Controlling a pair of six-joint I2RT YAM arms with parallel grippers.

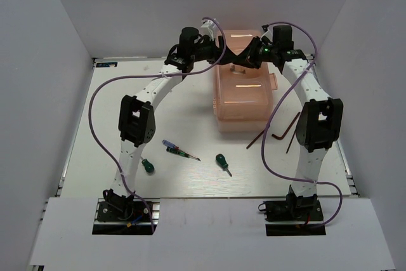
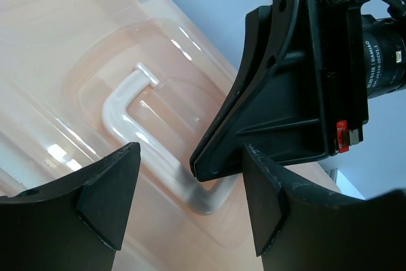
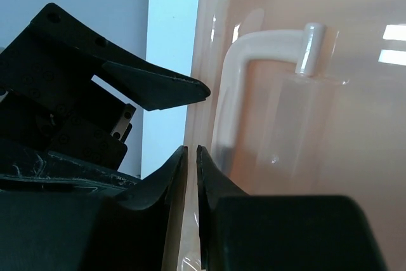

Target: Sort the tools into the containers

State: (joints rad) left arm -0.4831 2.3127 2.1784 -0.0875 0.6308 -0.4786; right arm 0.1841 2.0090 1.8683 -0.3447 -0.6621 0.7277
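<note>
Toolbox (image 1: pixel 244 103) upper centre, shut; tools (image 1: pixel 174 148) loose on worktop (image 1: pixel 190 185) below | left hand (image 2: pixel 187 182) wide over lid handle (image 2: pixel 136 118), holding nothing | right hand (image 3: pixel 191 150) narrow, apparently pinching toolbox edge | risk: thin edge slips; crowded hands collide.

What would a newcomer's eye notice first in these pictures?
The peach-pink toolbox stands at the far middle of the table, with the left gripper open over its pale lid handle and the right gripper pinched on its edge. Four screwdrivers and two hex keys lie loose on the table, outside it.
</note>
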